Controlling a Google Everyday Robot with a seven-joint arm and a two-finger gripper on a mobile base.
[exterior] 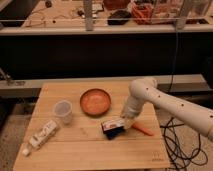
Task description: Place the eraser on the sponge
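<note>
The eraser (pixel 112 123), a small block with a white and orange-red face, lies tilted on top of the dark blue sponge (pixel 115 133) at the middle of the wooden table (pixel 90 150). My gripper (pixel 126 121) is at the eraser's right end, right against it. The white arm reaches in from the right and comes down to that spot. Most of the sponge is hidden under the eraser and the gripper.
An orange carrot (pixel 143 130) lies just right of the sponge. An orange plate (pixel 95 101) sits behind it, a clear plastic cup (pixel 63 111) to the left, and a long white bottle-like pack (pixel 41 137) near the front left edge. Cables hang at the right.
</note>
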